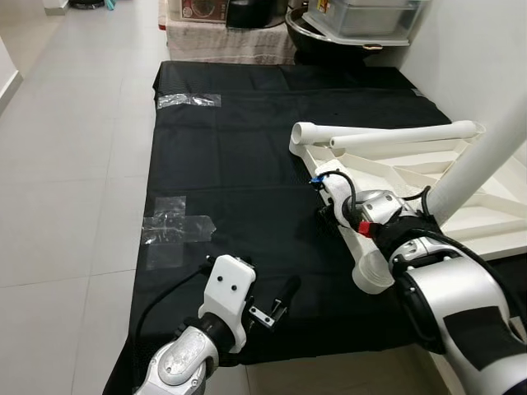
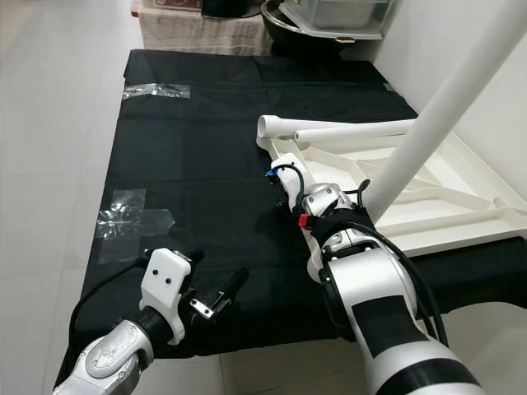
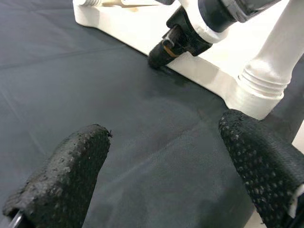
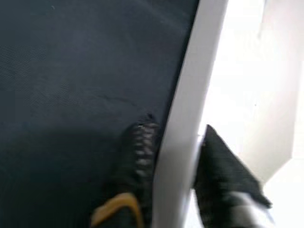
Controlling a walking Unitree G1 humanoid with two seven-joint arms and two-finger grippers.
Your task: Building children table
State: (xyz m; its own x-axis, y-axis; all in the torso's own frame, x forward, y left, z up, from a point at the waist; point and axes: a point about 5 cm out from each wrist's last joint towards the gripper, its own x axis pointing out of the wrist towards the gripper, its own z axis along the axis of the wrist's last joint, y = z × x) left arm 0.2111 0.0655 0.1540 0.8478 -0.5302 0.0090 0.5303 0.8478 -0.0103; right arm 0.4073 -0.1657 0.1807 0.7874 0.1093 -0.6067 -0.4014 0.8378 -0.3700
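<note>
Left claw [image 3: 161, 166] open, right claw [image 4: 173, 156] pinching tabletop rim [image 4: 178, 123] — fingertips blurred

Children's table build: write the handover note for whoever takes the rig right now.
Right gripper: shut on the rim of the upside-down white tabletop, one finger on each side of its edge, on the black cloth.
Left gripper: open, holding nothing, over the cloth near its front edge.
Done: one white leg stands in its socket at the near corner; two other legs lie across the far edge.
Left: whether those far legs are fastened cannot be told; fit the other legs, then turn the table upright.
</note>
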